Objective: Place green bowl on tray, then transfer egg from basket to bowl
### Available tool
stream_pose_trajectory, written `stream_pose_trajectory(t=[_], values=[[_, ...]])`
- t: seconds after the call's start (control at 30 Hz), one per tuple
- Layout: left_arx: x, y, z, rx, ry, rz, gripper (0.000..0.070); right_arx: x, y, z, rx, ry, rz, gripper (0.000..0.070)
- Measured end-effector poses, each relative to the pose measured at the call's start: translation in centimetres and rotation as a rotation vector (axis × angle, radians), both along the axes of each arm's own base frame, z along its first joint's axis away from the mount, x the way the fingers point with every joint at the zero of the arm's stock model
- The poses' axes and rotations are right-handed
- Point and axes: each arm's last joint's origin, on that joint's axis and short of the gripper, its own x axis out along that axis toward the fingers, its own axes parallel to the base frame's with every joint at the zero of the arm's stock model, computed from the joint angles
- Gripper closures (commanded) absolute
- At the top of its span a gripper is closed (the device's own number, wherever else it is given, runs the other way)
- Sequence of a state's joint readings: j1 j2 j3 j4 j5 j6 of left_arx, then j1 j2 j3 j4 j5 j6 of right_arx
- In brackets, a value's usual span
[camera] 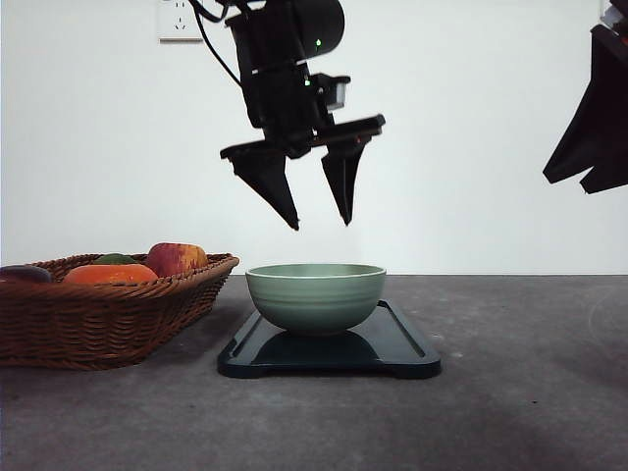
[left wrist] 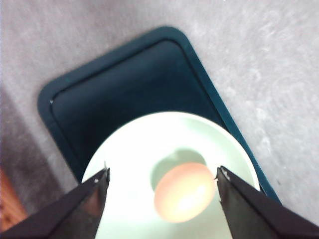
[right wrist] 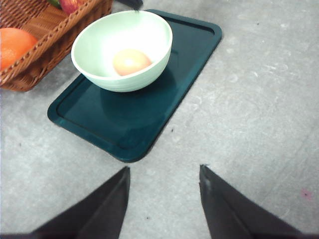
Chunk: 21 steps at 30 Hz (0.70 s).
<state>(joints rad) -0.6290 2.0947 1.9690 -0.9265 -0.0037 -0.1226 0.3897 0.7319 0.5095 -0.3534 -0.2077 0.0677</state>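
Looking down through the left wrist camera, I see the egg (left wrist: pixel 184 191) lying at the bottom of the green bowl (left wrist: pixel 129 164), and the bowl sitting on the tray (left wrist: pixel 124 84), toward the end nearer the basket (camera: pixel 108 309). The left gripper (camera: pixel 321 224) hangs directly above the bowl, jaws spread wide with nothing between them; the two fingertips (left wrist: pixel 102 179) frame the egg from above without touching it or the rim. My right gripper (right wrist: pixel 162 172) is parked well off to the side over bare table (right wrist: pixel 259 99), also spread apart and empty.

Judging from that, both parts of the job look done, so the step in hand is a clean retreat. To do it well I would lift the left arm straight up first, keeping the jaws apart, and only swing sideways once the tips are well clear of the rim. A sideways move too early could clip the rim and shove the bowl across the tray, and the egg would roll with it. I would go slowly, since the basket stands just beside the tray with an apple (camera: pixel 177 258) and orange fruit (camera: pixel 110 274) heaped near its braided edge. The right arm can stay where it is.
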Motion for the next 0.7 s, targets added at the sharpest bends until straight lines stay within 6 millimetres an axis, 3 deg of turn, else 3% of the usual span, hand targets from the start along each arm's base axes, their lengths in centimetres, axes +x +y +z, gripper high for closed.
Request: stream_pose_trajectory(t=[0.37, 0.7], values=[[-3.8, 1.9, 6.3, -0.119, -0.157, -0.019, 0.0272, 0.0, 0.0, 0.0, -0.001, 0.002, 0.0, 0.0427], [-9.5, 6.4, 3.8, -0.176, -0.234, -0.015, 0.0272, 0.0, 0.0, 0.0, 0.0, 0.001, 0.0, 0.0427]])
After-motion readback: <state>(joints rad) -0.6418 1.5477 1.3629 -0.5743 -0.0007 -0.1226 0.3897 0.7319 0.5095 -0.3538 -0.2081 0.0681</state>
